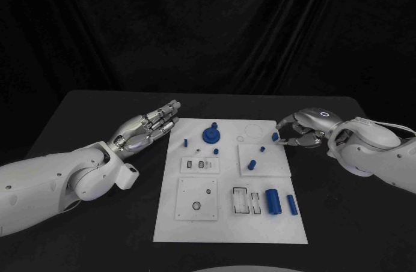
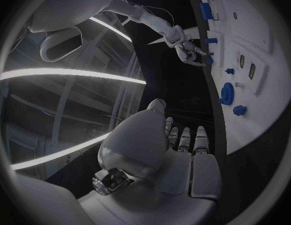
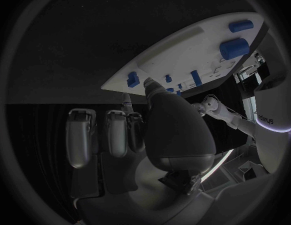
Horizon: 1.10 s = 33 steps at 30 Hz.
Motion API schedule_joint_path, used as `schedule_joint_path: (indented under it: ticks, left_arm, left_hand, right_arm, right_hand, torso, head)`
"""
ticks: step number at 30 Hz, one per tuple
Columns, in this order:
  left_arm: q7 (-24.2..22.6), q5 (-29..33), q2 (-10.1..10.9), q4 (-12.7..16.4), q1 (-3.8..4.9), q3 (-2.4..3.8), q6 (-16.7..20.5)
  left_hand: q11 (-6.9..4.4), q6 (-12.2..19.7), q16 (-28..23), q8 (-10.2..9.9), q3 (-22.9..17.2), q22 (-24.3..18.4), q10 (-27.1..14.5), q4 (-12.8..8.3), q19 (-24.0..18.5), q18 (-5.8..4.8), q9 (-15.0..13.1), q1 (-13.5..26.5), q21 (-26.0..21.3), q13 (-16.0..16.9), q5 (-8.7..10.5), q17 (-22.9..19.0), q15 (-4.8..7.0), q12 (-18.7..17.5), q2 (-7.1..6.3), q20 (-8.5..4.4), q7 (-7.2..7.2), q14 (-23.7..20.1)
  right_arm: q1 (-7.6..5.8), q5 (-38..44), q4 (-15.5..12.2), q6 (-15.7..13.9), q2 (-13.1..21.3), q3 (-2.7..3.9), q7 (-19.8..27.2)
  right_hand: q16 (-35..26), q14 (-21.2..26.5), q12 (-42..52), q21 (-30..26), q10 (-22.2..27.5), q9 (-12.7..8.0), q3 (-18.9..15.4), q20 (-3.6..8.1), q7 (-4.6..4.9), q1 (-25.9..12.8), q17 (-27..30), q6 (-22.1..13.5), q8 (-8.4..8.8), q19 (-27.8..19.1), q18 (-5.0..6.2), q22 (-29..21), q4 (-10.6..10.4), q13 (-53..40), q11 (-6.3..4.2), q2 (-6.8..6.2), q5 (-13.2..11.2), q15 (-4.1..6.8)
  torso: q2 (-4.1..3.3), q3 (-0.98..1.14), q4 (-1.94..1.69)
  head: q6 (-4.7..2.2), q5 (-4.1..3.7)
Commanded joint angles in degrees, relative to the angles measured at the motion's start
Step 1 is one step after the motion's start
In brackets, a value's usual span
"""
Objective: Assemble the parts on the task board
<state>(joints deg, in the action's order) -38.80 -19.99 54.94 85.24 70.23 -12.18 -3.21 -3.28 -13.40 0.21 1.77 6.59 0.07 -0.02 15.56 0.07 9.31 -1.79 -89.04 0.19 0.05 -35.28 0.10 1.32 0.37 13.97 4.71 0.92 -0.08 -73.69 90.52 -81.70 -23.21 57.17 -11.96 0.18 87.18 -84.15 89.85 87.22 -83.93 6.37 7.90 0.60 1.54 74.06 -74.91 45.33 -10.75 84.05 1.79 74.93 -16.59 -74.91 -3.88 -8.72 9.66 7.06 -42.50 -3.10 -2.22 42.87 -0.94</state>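
The white task board (image 1: 227,227) lies in the middle of the black table. Blue parts on it include a round knobbed piece (image 1: 211,134) at the far end, small pegs (image 1: 251,164), a thick cylinder (image 1: 272,201) and a slim bar (image 1: 292,205). My left hand (image 1: 147,126) hovers flat off the board's far left corner with fingers stretched out, holding nothing. My right hand (image 1: 299,131) is at the board's far right edge, its thumb tip (image 3: 148,86) next to a small blue piece (image 1: 276,136) (image 3: 133,78) that stands on the board. Its other fingers (image 3: 80,135) stay apart from the thumb.
Raised white plates with slots and holes (image 1: 198,198) (image 1: 245,200) (image 1: 200,163) sit on the board. A faint ring outline (image 1: 257,129) marks the far right corner. Bare black table (image 1: 355,224) runs along both sides of the board, with a black curtain behind.
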Motion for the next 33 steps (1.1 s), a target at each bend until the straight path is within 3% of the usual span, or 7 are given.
schedule_joint_path:
  ticks: [1,8,20,26,28,29,33]
  left_arm:
    - [-2.14,-0.20,-0.08,0.07,0.02,0.03,-0.90]
    - [-2.08,-0.20,-0.06,0.08,0.02,0.03,-1.01]
    - [-2.03,-0.20,-0.04,0.06,0.01,0.03,-1.14]
    - [-2.05,-0.20,-0.08,0.07,0.01,0.03,-1.20]
    - [-2.05,-0.20,-0.07,0.08,0.01,0.03,-1.21]
    - [-2.05,-0.20,-0.05,0.10,0.01,0.03,-1.24]
    - [-2.05,-0.20,0.00,0.14,0.01,0.03,-1.31]
  left_hand:
    - [0.46,0.41,-0.21,-0.06,-0.22,-0.07,0.02,-0.01,-0.07,0.69,0.07,-0.46,-0.19,-0.05,-0.03,-0.10,-0.34,-0.37,-0.01,0.38,0.01,0.08]
    - [0.45,0.43,-0.21,-0.06,-0.27,-0.07,0.02,-0.04,-0.07,0.69,0.07,-0.47,-0.19,-0.05,-0.04,-0.10,-0.36,-0.37,-0.02,0.39,0.01,0.08]
    - [0.46,0.41,-0.21,-0.06,-0.31,-0.07,0.02,-0.06,-0.07,0.69,0.07,-0.48,-0.19,-0.05,-0.06,-0.10,-0.37,-0.37,-0.02,0.41,0.01,0.08]
    - [0.47,0.41,-0.21,-0.05,-0.35,-0.07,0.02,-0.09,-0.07,0.69,0.07,-0.50,-0.19,-0.05,-0.09,-0.10,-0.39,-0.37,-0.02,0.43,0.01,0.08]
    - [0.47,0.41,-0.21,-0.05,-0.35,-0.07,0.02,-0.09,-0.07,0.69,0.07,-0.50,-0.19,-0.05,-0.09,-0.10,-0.39,-0.37,-0.02,0.43,0.01,0.08]
    - [0.47,0.41,-0.21,-0.05,-0.35,-0.07,0.02,-0.09,-0.07,0.69,0.07,-0.50,-0.19,-0.05,-0.09,-0.10,-0.39,-0.37,-0.02,0.43,0.01,0.08]
    - [0.43,0.45,-0.21,-0.05,-0.48,-0.07,0.02,-0.18,-0.07,0.68,0.07,-0.56,-0.19,-0.05,-0.15,-0.10,-0.56,-0.37,-0.02,0.52,0.03,0.08]
  right_arm:
    - [0.49,0.42,0.53,-1.70,-0.39,0.03,-1.16]
    - [0.99,0.42,1.50,-2.04,-1.20,0.03,-0.76]
    - [1.15,-0.30,2.59,-2.19,-1.97,0.04,-0.41]
    - [1.16,-0.37,2.99,-2.46,-2.35,0.04,-0.54]
    - [1.16,-0.37,3.07,-2.49,-2.43,0.04,-0.57]
    - [1.16,-0.38,3.20,-2.47,-2.56,0.04,-0.65]
    - [1.16,-0.38,3.55,-2.29,-2.91,0.04,-0.72]
  right_hand:
    - [-0.24,-5.07,0.15,-0.30,-6.07,0.05,0.17,-0.59,0.37,1.18,-10.65,0.81,0.39,4.16,-0.92,13.68,0.13,-15.09,0.66,0.30,2.08,-0.57]
    - [-0.23,-5.02,0.15,-0.47,-6.07,0.39,0.76,-0.99,0.88,2.72,-10.46,1.61,0.81,4.11,-0.88,13.68,0.49,-15.09,1.12,0.93,8.96,-0.97]
    - [-0.22,-5.00,0.15,-0.64,-6.07,0.59,1.15,-1.15,1.11,3.22,-10.36,1.87,1.10,4.04,-0.84,13.66,0.73,-15.09,1.30,1.31,11.86,-1.12]
    - [-0.22,-4.99,0.15,-0.74,-6.07,0.73,1.15,-1.21,1.30,3.15,-10.34,2.28,0.98,3.99,-0.81,13.63,0.74,-15.09,1.44,1.38,11.50,-1.20]
    - [-0.25,-4.97,0.15,-0.83,-6.07,0.84,1.04,-1.32,1.43,3.03,-10.25,2.42,1.06,3.95,-0.79,13.60,0.74,-15.09,1.57,1.39,10.15,-1.33]
    - [-0.21,-4.97,0.15,-0.90,-6.07,0.97,0.86,-1.42,1.49,2.85,-10.27,2.57,1.14,3.93,-0.78,13.60,0.69,-15.09,1.65,1.48,7.58,-1.41]
    - [-0.20,-4.96,0.15,-0.98,-6.07,1.10,0.76,-1.48,1.59,2.85,-10.26,2.74,1.17,3.90,-0.76,13.59,0.71,-15.09,1.73,1.52,6.45,-1.48]
  torso:
    - [-0.02,0.02,-0.02]
    - [-0.04,0.05,-0.01]
    - [-0.01,0.00,0.01]
    - [0.00,0.04,-0.02]
    - [0.00,0.03,-0.02]
    - [-0.01,0.00,0.01]
    - [0.00,-0.02,0.07]
  head:
    - [0.17,-0.08]
    - [0.29,-0.07]
    - [0.42,-0.15]
    - [0.49,-0.25]
    - [0.49,-0.25]
    - [0.52,-0.25]
    - [0.66,-0.16]
